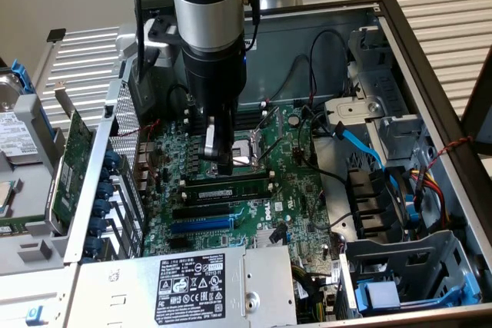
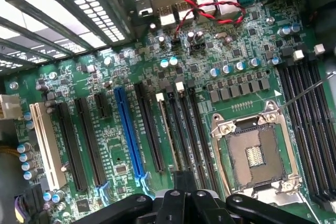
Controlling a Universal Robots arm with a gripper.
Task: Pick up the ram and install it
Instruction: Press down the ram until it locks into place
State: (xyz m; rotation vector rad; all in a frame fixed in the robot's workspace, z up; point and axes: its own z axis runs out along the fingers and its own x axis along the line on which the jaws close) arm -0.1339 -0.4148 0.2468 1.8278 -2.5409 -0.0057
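The gripper [image 1: 224, 165] is hovering jaws together, holding nothing, just above the ram slots beside the CPU socket [image 1: 244, 153]. The ram [image 1: 227, 188] is sitting seated in its slot just beside that socket, apparently so its clips can hold it.

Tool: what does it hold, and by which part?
It holds nothing: the shut tool stands at the upper edge of the ram, near its middle.

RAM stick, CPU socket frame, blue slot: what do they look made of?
RAM stick: green circuit board, probably fibreglass laminate, matte, seated in a slot below the shut gripper.
CPU socket frame: bare metal, seemingly steel; bright silvery sheen.
Blue slot: moulded plastic, likely; uniform glossy colour.
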